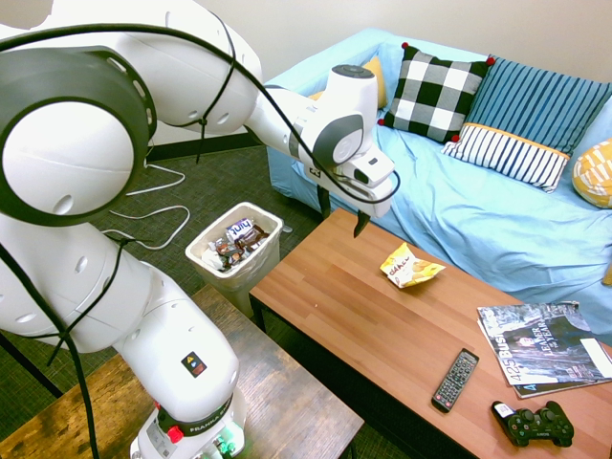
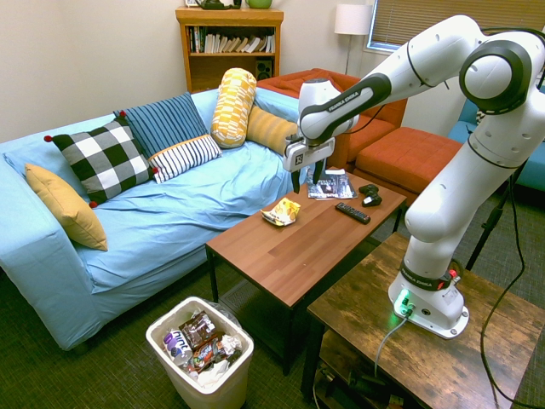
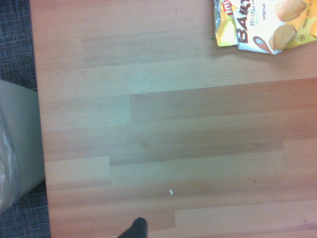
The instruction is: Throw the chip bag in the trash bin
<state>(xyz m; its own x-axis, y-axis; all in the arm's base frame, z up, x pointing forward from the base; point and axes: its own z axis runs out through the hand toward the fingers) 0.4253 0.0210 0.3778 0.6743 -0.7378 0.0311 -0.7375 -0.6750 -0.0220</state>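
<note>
Chip bag [image 3: 267, 25] cut off in the wrist view; hand [image 2: 307, 181] empty, fingers apart.

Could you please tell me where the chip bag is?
In the first exterior view, the chip bag lies on the coffee table, beside the blue sofa.

Blue-covered sofa [image 2: 170, 221], wooden tables [image 2: 289, 247], pale walls [image 2: 94, 60]

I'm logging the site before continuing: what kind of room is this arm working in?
Probably a lounge or living room: there is a blue-covered sofa with cushions, a low wooden table with a remote, and a bookcase.
</note>
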